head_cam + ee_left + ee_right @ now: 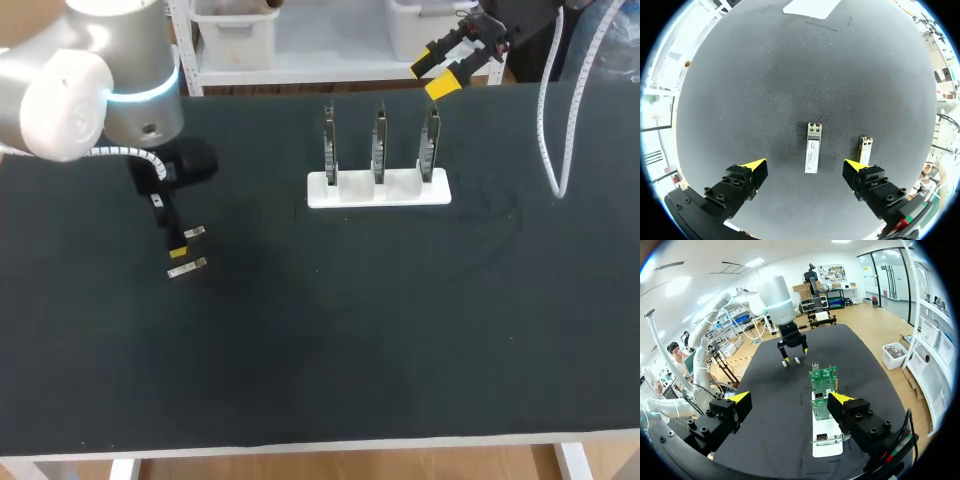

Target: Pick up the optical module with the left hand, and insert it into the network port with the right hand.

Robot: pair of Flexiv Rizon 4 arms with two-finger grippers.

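Broadly, a dark tabletop [350, 340] fills the head view, with the left arm [90, 90] coming in at the far-left corner and the right arm [520, 20] at the far right. A white stand [378, 188] sits right of the middle, toward the far edge, and holds three boards [379, 140] upright in a row, evenly spaced. The right gripper [790, 398] hangs above the far edge of the tabletop, just behind and beside the stand's rightmost board. Its jaws are spread wide with nothing between them, and in the right wrist view the stand lies under and ahead of its fingers. The left gripper [805, 165] points straight down over the left part of the tabletop, well apart from the stand. Its jaws are also wide apart and grip nothing. One silver module [813, 147] lies flat on the tabletop between the fingers, roughly midway and clear of both. The second module [864, 149] lies parallel to the first, just beside the tip of one finger [856, 166]. Whether that tip touches it cannot be told. Both modules rest apart from each other.
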